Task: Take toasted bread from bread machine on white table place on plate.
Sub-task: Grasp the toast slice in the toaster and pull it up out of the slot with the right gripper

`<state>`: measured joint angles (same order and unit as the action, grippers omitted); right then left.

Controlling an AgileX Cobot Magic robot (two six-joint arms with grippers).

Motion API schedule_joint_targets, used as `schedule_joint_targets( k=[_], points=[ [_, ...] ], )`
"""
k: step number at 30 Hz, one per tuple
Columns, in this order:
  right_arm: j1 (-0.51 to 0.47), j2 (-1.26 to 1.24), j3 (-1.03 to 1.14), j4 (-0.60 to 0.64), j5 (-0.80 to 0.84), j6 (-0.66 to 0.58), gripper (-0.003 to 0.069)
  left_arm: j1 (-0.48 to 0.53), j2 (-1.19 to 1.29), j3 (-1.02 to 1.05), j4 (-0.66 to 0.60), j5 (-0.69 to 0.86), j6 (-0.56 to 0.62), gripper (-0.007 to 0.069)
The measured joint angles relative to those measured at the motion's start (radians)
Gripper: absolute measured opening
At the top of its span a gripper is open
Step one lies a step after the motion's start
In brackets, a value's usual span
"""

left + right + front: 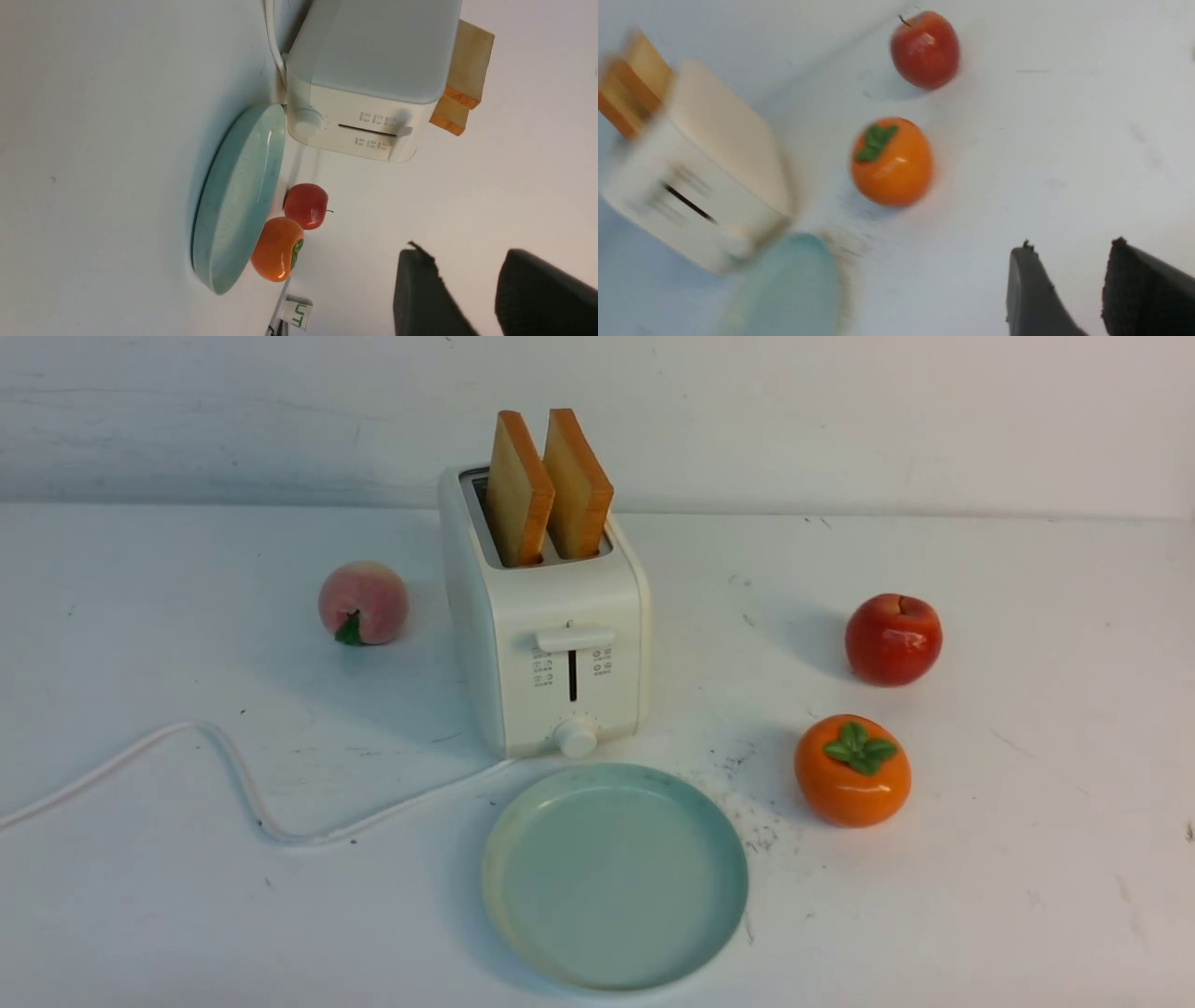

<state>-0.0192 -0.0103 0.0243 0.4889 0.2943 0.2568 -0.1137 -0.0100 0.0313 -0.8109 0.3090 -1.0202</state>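
Left to right across the bench (pixel 1027 915): first a white cord (pixel 233 775), trailing in from the left edge and curving over to the bread machine. Next a pink peach (pixel 363 603), well in from the left edge, near the machine's left side. Mid-bench, toward the far edge, the bread machine (pixel 569 663) itself: cream-white, lever at the top of its slot, round dial low on the front. Small printed icons on either side of the slot, too fine to read. Standing in its two slots, tilted a little, the toasted bread (pixel 516 495): two thick slices, side by side, not yet lifted out. Just in front of the machine, toward the near edge, the pale blue-green plate (pixel 493 873), bare. Further right, a red apple (pixel 893 639), and nearer the front edge an orange persimmon (pixel 851 770) with a green leaf cap. Left pincer (pixel 462 261): dark fingers set apart, gripping nothing, well clear of the machine. Past the persimmon in that same wrist view, a small white tag (pixel 296 315) lettered "UT" in green. Right pincer (pixel 1069 252): likewise parted and empty, above bare bench, in a blurred view.
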Motion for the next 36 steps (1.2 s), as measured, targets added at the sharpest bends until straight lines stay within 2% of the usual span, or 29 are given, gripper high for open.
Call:
schedule_joint_targets(
  k=[1, 2, 3, 5, 9, 10, 11, 12, 13, 16, 17, 19, 20, 21, 22, 24, 25, 26, 27, 28, 29, 30, 31, 32, 33, 36],
  points=[
    [0.000, 0.000, 0.000, 0.081, -0.015, 0.045, 0.0240, 0.000, 0.000, 0.000, -0.002, -0.009, -0.001, 0.0238],
    [0.000, 0.000, 0.000, 0.095, -0.017, 0.053, 0.0240, 0.000, 0.000, 0.000, -0.002, -0.011, -0.001, 0.0238],
    [0.000, 0.000, 0.000, 0.213, -0.032, 0.104, 0.0240, 0.000, 0.000, 0.000, -0.003, -0.036, -0.003, 0.0238],
    [0.000, 0.000, 0.000, 0.301, -0.052, 0.125, 0.0240, 0.000, 0.000, 0.000, -0.003, -0.066, -0.003, 0.0238],
    [0.000, 0.000, 0.000, 0.392, -0.104, 0.127, 0.0240, 0.000, 0.000, 0.000, 0.000, -0.105, 0.045, 0.0238],
    [0.000, 0.000, 0.000, 0.428, -0.135, 0.127, 0.0238, 0.000, 0.000, -0.011, 0.002, -0.111, 0.113, 0.0238],
    [0.000, 0.000, 0.000, 0.434, -0.143, 0.127, 0.0237, 0.000, 0.000, -0.014, 0.002, -0.112, 0.121, 0.0238],
    [0.000, 0.000, -0.003, 0.443, -0.175, 0.108, 0.0223, 0.000, 0.000, -0.046, 0.002, -0.114, 0.199, 0.0238],
    [0.000, 0.000, -0.004, 0.443, -0.179, 0.108, 0.0221, 0.000, 0.000, -0.057, 0.002, -0.115, 0.207, 0.0238],
    [0.000, 0.013, -0.118, 0.399, -0.257, -0.095, 0.0123, 0.000, 0.000, -0.154, 0.002, -0.126, 0.380, 0.0212],
    [0.000, 0.013, -0.128, 0.397, -0.260, -0.109, 0.0123, 0.000, 0.000, -0.163, 0.002, -0.129, 0.389, 0.0209],
    [0.000, 0.088, -0.245, 0.367, -0.274, -0.286, 0.0036, 0.000, 0.005, -0.203, 0.002, -0.130, 0.478, 0.0153],
    [0.000, 0.098, -0.268, 0.362, -0.273, -0.286, 0.0030, 0.000, 0.011, -0.209, 0.002, -0.130, 0.484, 0.0141],
    [0.000, 0.151, -0.315, 0.358, -0.261, -0.359, 0.0003, 0.000, 0.025, -0.220, 0.002, -0.127, 0.508, 0.0113],
    [0.000, 0.253, -0.425, 0.350, -0.206, -0.481, -0.0010, 0.000, 0.074, -0.239, 0.000, -0.107, 0.554, 0.0046],
    [0.000, 0.389, -0.541, 0.342, -0.065, -0.566, -0.0008, 0.000, 0.137, -0.256, -0.010, -0.074, 0.582, -0.0014],
    [0.000, 0.422, -0.554, 0.341, -0.048, -0.576, -0.0007, 0.000, 0.145, -0.258, -0.012, -0.069, 0.585, -0.0014],
    [0.000, 0.559, -0.676, 0.340, 0.139, -0.603, -0.0003, 0.000, 0.214, -0.276, -0.030, -0.025, 0.600, -0.0014],
    [0.000, 0.629, -0.716, 0.341, 0.206, -0.610, -0.0003, 0.000, 0.238, -0.283, -0.038, -0.009, 0.607, -0.0014],
    [0.000, 0.734, -0.811, 0.345, 0.363, -0.623, -0.0002, 0.000, 0.293, -0.301, -0.046, 0.036, 0.618, -0.0014],
    [0.000, 0.769, -0.824, 0.346, 0.384, -0.631, -0.0002, 0.000, 0.308, -0.306, -0.050, 0.049, 0.623, -0.0014],
    [0.003, 0.902, -0.924, 0.364, 0.548, -0.664, -0.0002, 0.000, 0.361, -0.326, -0.054, 0.094, 0.640, -0.0014],
    [0.005, 0.918, -0.948, 0.368, 0.566, -0.674, -0.0002, 0.000, 0.369, -0.328, -0.054, 0.100, 0.646, -0.0014],
    [0.020, 1.024, -1.028, 0.385, 0.694, -0.711, -0.0002, 0.000, 0.424, -0.347, -0.056, 0.141, 0.672, -0.0014],
    [0.042, 1.091, -1.083, 0.399, 0.756, -0.737, -0.0002, 0.000, 0.456, -0.356, -0.057, 0.161, 0.699, -0.0014],
    [0.148, 1.246, -1.236, 0.399, 0.854, -0.763, -0.0002, 0.000, 0.526, -0.372, -0.059, 0.200, 0.763, -0.0014]
  ],
)
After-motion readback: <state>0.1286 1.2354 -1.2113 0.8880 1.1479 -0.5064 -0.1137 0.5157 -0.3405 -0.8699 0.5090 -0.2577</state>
